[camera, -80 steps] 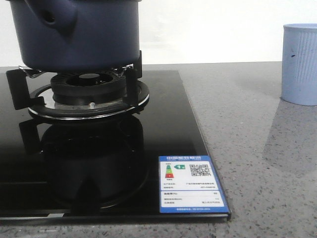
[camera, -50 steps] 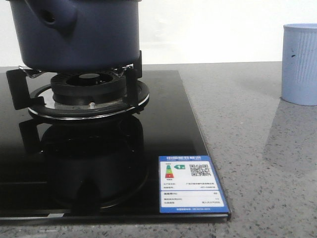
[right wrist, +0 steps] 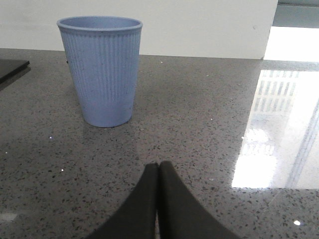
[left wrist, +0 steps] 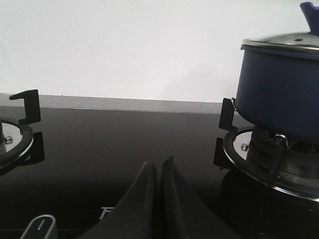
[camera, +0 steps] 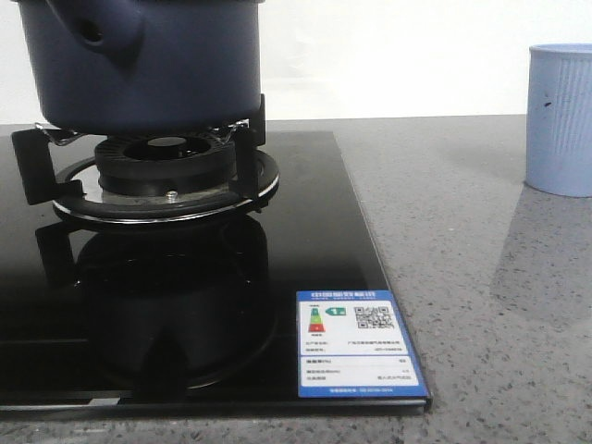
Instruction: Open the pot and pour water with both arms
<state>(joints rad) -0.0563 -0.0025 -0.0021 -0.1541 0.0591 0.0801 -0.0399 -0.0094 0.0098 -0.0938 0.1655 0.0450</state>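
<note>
In the front view nothing is differing from the earlier frames: the pot point(camera: 148, 65) is sitting in the same place on the burner point(camera: 166, 176) on the right side of the black glass stove point(camera: 305, 250), its stubby handle with the small hole facing the camera, and the light blue cup point(camera: 561, 118) is standing where it was at the far right on the speckled grey surface point(camera: 462, 277). Neither arm is showing here. A blue label point(camera: 356, 344) is lying at the stove's right front corner, close to its edge; between that edge and the cup the surface is lying bare.

The left wrist view is showing what the front view is cutting off: a shiny metal lid point(left wrist: 286, 44) is sitting on the pot, with a blue knob at the frame's edge. The left tool point(left wrist: 158, 167) is hanging over the glass with its fingers pressed together, holding nothing, well apart from the pot. A second burner point(left wrist: 15, 142) is showing on the other side.

The right wrist view is showing the cup upright and open-topped. The right tool point(right wrist: 158, 168) is closed and empty, near the cup but not touching it.
</note>
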